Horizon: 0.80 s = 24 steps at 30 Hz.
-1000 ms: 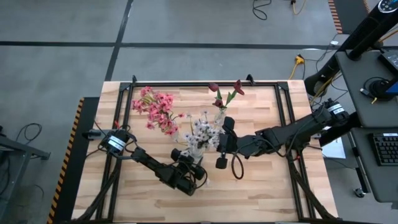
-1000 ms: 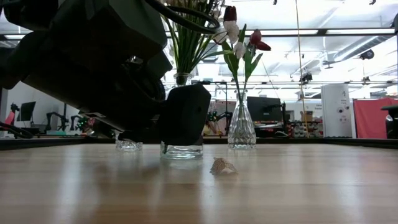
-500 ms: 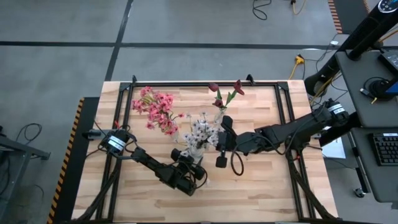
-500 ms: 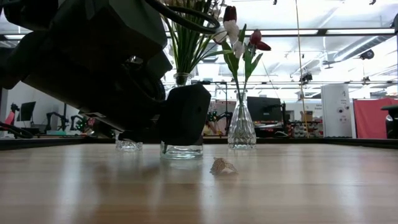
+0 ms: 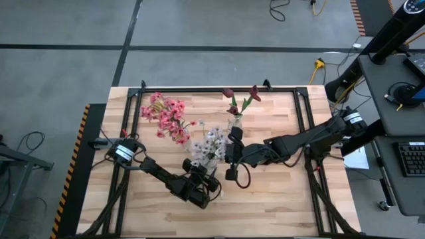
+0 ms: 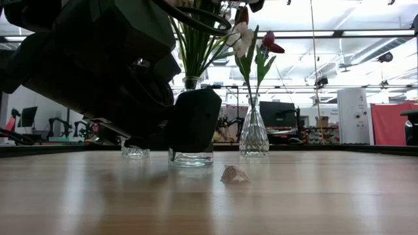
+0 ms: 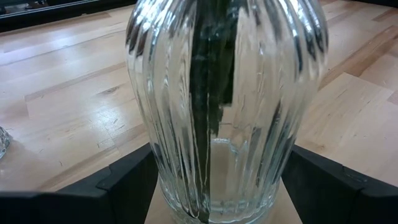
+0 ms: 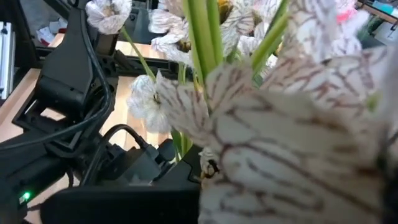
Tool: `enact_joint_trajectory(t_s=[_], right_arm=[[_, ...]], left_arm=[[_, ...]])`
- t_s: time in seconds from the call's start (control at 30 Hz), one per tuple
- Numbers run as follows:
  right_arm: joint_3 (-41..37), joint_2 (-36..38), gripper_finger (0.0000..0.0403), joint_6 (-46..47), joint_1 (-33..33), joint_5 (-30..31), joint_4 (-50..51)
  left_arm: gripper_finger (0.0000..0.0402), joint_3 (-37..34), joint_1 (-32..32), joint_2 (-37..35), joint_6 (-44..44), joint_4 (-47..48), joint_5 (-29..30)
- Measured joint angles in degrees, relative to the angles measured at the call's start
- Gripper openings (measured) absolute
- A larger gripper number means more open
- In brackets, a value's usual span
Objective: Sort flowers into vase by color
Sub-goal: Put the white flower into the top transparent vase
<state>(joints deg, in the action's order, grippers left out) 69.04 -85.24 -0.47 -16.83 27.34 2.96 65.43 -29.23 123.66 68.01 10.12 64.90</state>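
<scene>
We count three glass vases on the wooden table (image 5: 279, 199). One holds the pink flowers (image 5: 166, 117), one the white flowers (image 5: 208, 145), and one the dark red flowers (image 5: 240, 99). There are two arms.

The left gripper (image 5: 202, 174) is low on the table, just under the white bunch. Its wrist view shows the ribbed middle vase (image 7: 221, 106) between its two dark fingers (image 7: 121, 183), both sides touching the glass, so it holds this vase. Green stalks (image 7: 211, 68) stand inside the vase.

The right gripper (image 5: 231, 143) is just beside the white flowers, between them and the dark red flowers. Its fingers are shut (white petals (image 8: 292, 143) with thin dark veins fill nearly its whole wrist view). Behind these petals the same view shows the left arm (image 8: 74, 81) with its cables, which the left wrist view does not show.

From above we see only blossoms over the vases; the low view shows the glass itself: the slim vase (image 6: 253, 134) with the red blooms, the base of the middle vase (image 6: 191, 156) behind the left gripper (image 6: 189, 121), and the foot of a third vase (image 6: 135, 152) farther back. The low view also shows a small pale scrap (image 6: 234, 174) lying alone on the boards, nearer to the camera than the vases.

Around the table is a grey floor (image 5: 199, 26) with dark lines, and a desk (image 5: 405, 113) on the right arm's side. Behind it, the low view shows a bright workshop with monitors (image 6: 277, 114) and ceiling lights.
</scene>
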Motion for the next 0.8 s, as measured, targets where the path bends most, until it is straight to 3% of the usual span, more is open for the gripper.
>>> enact_joint_trajectory(t_s=[0.8], right_arm=[[-0.3, -3.1, 0.0012, 1.2, 0.0, -0.5, 1.0]], left_arm=[[0.0297, 0.0, 0.0, 0.0, 0.0, 0.0, 0.0]])
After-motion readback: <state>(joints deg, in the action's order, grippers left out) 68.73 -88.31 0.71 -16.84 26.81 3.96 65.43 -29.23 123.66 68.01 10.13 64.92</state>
